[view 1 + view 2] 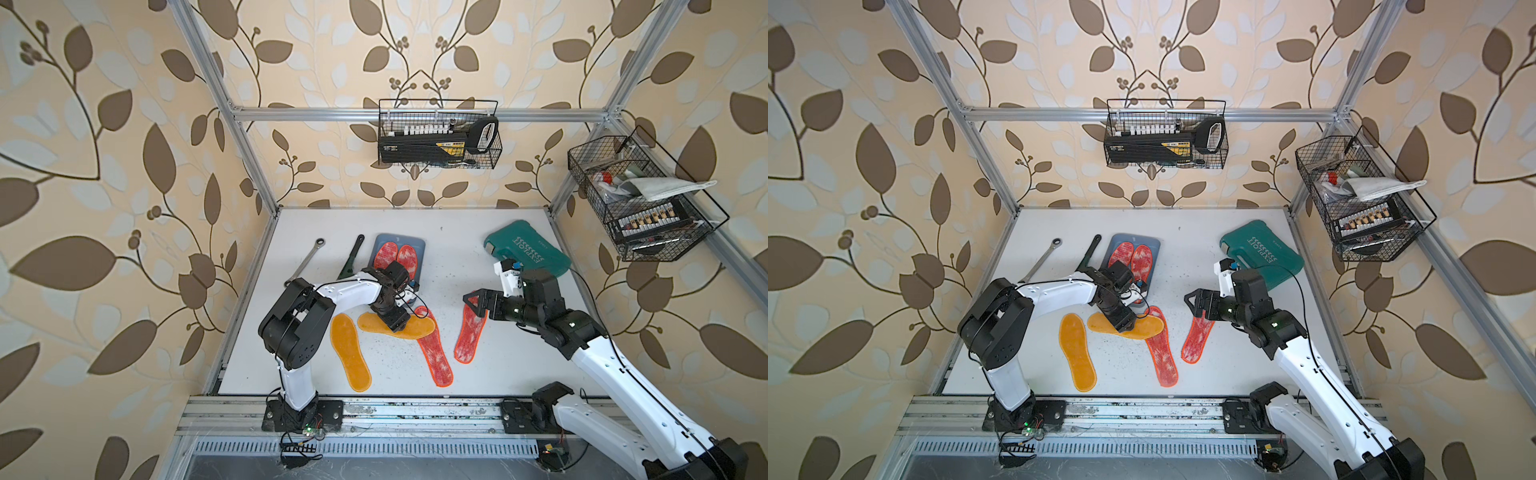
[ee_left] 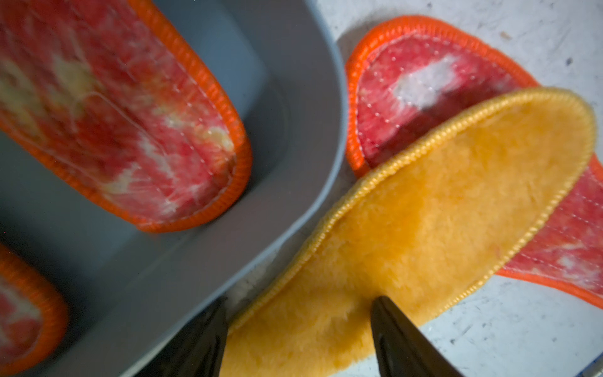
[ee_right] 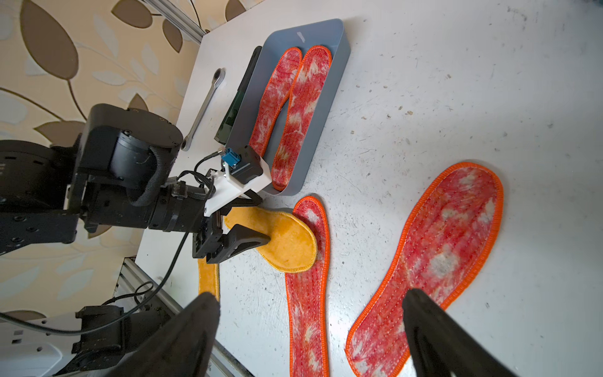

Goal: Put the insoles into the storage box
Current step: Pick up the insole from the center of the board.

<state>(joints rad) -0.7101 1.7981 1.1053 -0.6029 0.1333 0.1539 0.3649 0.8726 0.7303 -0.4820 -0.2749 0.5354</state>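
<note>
Across the table just before the box (image 1: 399, 240), a yellow insole (image 1: 417, 329) lies crosswise, one end lapping over a long red insole (image 1: 436, 357). The left claw (image 2: 300, 339) is down over its middle with the jaws apart, one finger (image 2: 401, 336) on the pile and the other at the edge nearest the box. Nothing is clamped.

A red pair (image 3: 293, 107) fills the box floor side by side. A second yellow insole (image 1: 351, 353) and a short red insole (image 1: 469, 336) lie loose on the table, and the right claw (image 1: 471, 300) hangs open over the latter.

Risks, as I judge them:
- **Weak grip:** the insole lies flat with no lip, so closing may catch only fluff and slip off.
- **Dragging:** a drag rather than a lift could pull the long red insole along.
- **Snagging:** gripped mid-length, both limp ends would droop, and the near box wall could snag one.
- **Overhang:** with the floor taken, the insole must stack on the pair and may hang over the rim.
</note>
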